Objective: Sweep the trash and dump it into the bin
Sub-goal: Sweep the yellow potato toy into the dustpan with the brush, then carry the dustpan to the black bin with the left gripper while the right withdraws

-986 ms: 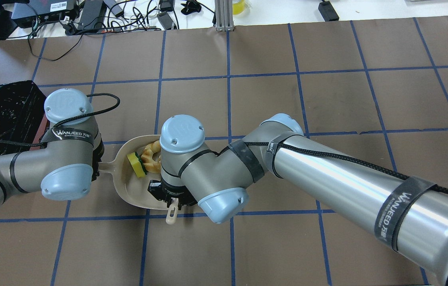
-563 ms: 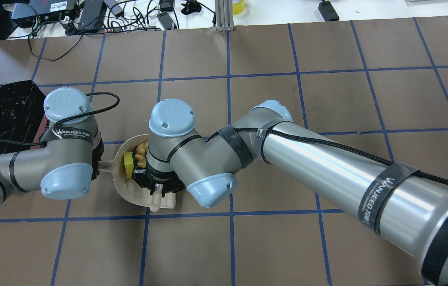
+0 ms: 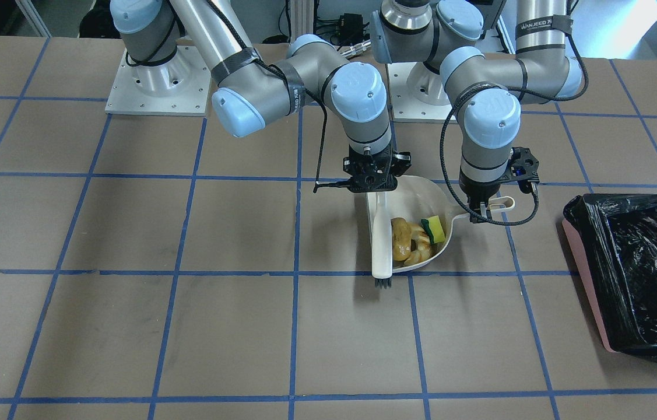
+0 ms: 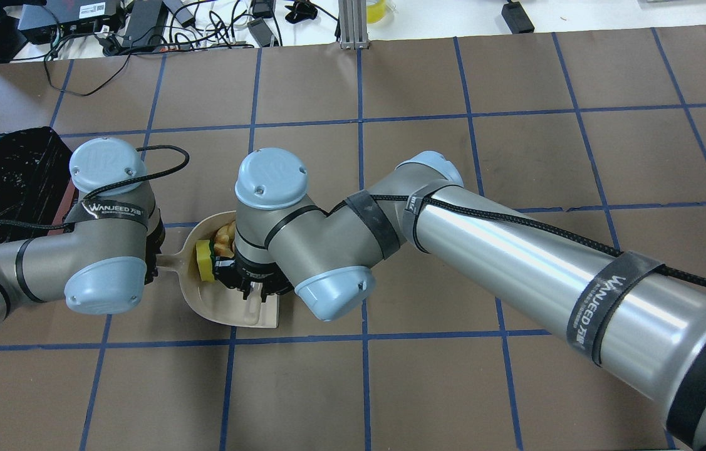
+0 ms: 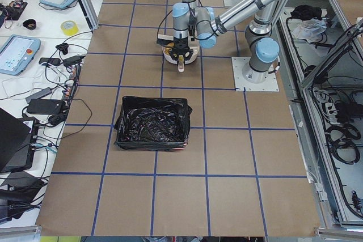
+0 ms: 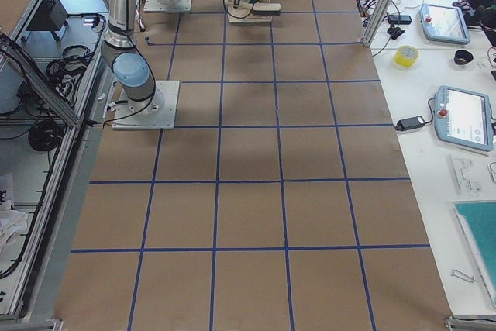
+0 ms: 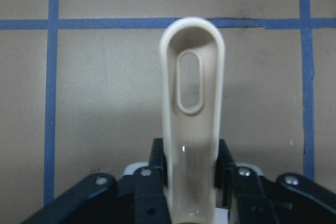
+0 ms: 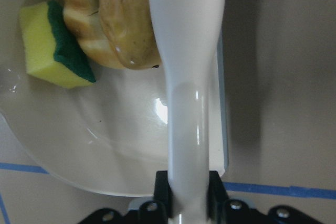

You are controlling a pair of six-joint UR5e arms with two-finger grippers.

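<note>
The beige dustpan (image 3: pixel 415 192) lies on the table with all three trash pieces in it: the amber lump (image 3: pixel 401 233), the croissant piece (image 3: pixel 420 246) and the yellow-green sponge (image 3: pixel 434 229). My left gripper (image 7: pixel 192 177) is shut on the dustpan handle (image 7: pixel 192 103). My right gripper (image 8: pixel 189 192) is shut on the white brush (image 3: pixel 380 245), which lies across the pan's open mouth against the lump (image 8: pixel 126 19). The sponge (image 8: pixel 52 51) sits deepest in the pan. The pink bin (image 3: pixel 637 268) with its black bag stands apart, on my left side (image 4: pixel 2 181).
The brown table has a blue tape grid. Cables and electronics (image 4: pixel 140 25) lie beyond the far edge. A bare stretch of table separates the dustpan from the bin.
My right arm has moved left with the brush and pushed the trash deeper into the dustpan. The left arm and the dustpan have stayed put.
</note>
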